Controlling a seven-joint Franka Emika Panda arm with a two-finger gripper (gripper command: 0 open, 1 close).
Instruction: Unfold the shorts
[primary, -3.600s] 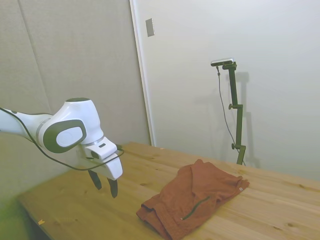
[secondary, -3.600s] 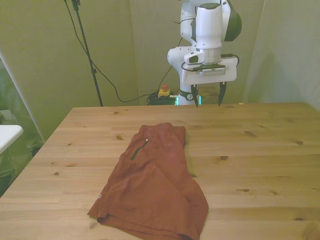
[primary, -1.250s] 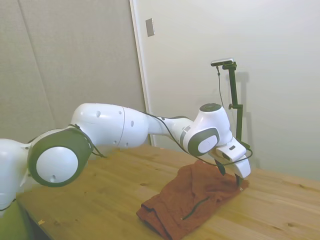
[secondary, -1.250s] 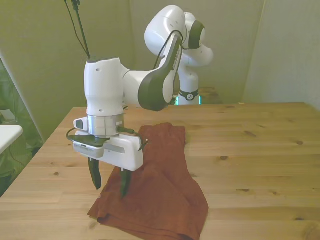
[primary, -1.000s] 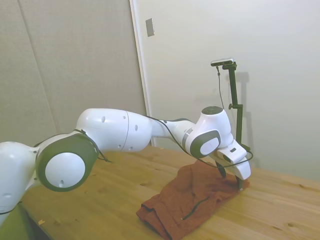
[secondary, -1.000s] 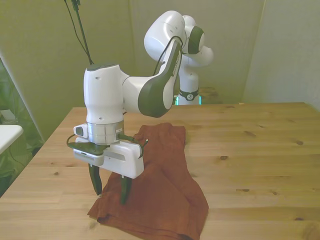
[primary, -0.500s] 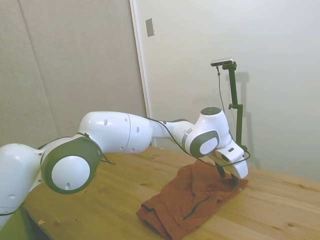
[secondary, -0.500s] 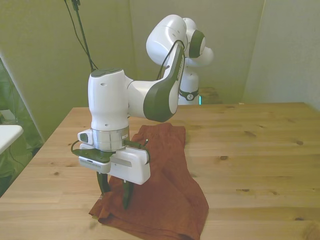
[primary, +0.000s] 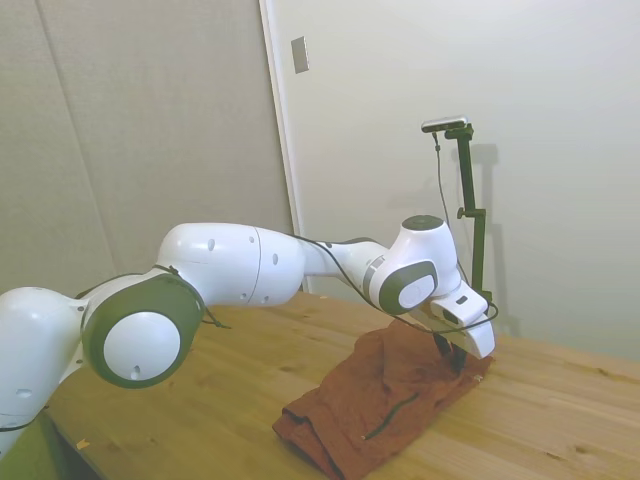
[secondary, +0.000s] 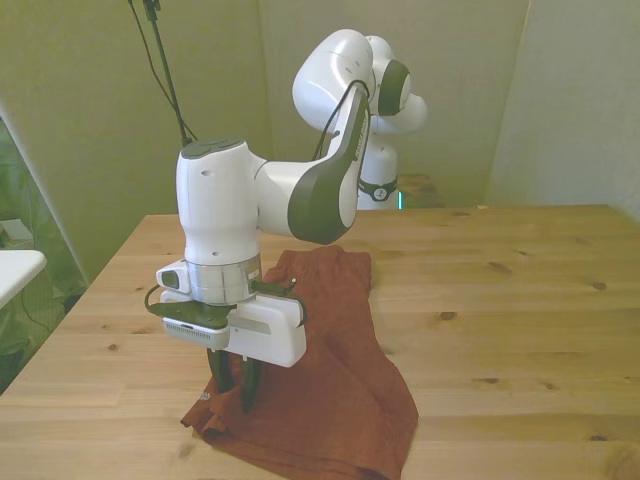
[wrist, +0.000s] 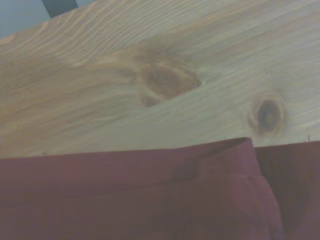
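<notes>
**Inspector:** Location of the shorts (secondary: 330, 360)?

**Assistant:** On the wooden table (secondary: 520, 300), lying rumpled in a long strip; in the front view they run from the table's middle toward its near edge, on the front view's left of centre; the cloth is rust-orange; in the side view a dark zipper-like line (primary: 392, 412) crosses the part nearer the camera.

**Inspector:** Position of the gripper (secondary: 233, 385)?

**Assistant:** Down at the near corner of the shorts, on the front view's left; the white arm (primary: 230, 275) reaches across the table above the garment; the wrist points downward.

**Inspector:** State of the fingers?

**Assistant:** The two dark fingers (secondary: 247, 387) stand close together, only a narrow gap between them, with their tips in the cloth at that corner; the cloth there is bunched around them; I read that as pinching the shorts' edge; in the side view the fingers show below the white gripper body, at the far end of the garment.

**Inspector:** Wrist view?

**Assistant:** Blurred; a folded hem of the shorts (wrist: 150, 200) lies flat against bare wood; two dark knots (wrist: 267, 114) show in the grain just beyond the hem.

**Inspector:** Condition of the garment?

**Assistant:** Folded over on itself; creased; not spread out.
</notes>
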